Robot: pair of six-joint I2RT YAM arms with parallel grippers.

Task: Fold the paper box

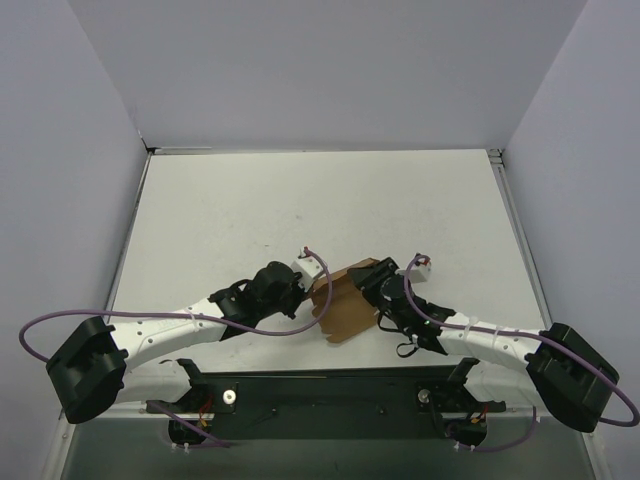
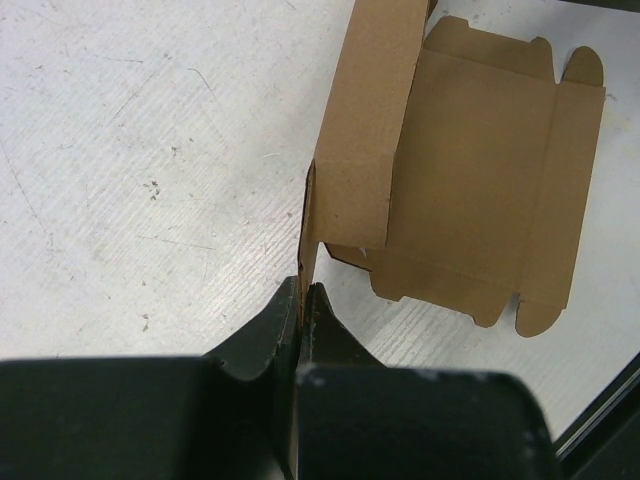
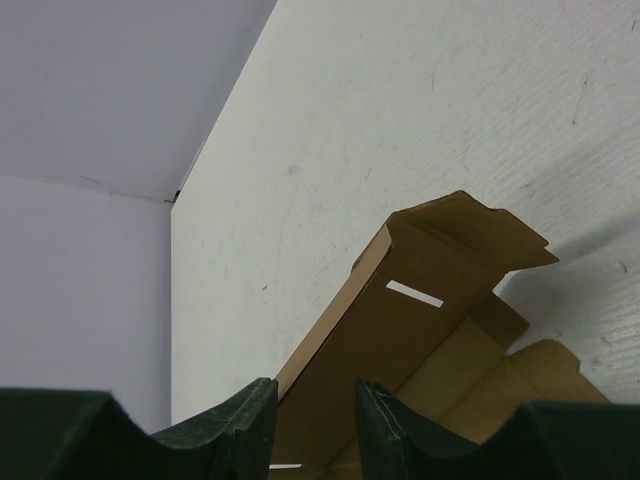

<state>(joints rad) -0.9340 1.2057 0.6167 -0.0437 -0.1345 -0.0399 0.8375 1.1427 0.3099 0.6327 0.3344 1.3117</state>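
The paper box [image 1: 345,300] is a brown cardboard cut-out lying partly unfolded on the white table between the two arms. In the left wrist view its base panel [image 2: 480,180] lies flat, and one long side wall [image 2: 360,130] stands folded up. My left gripper [image 2: 302,290] is shut on the thin near edge of that wall, at the box's left side [image 1: 313,290]. My right gripper [image 3: 315,390] straddles a raised wall with a slot [image 3: 415,293], and cardboard fills the gap between its fingers. It sits at the box's right side [image 1: 378,292].
Grey walls enclose the white table [image 1: 300,200] on three sides. A black base plate [image 1: 330,395] runs along the near edge between the arm bases. Purple cables loop off both arms. The table's near edge [image 2: 600,420] shows close to the box.
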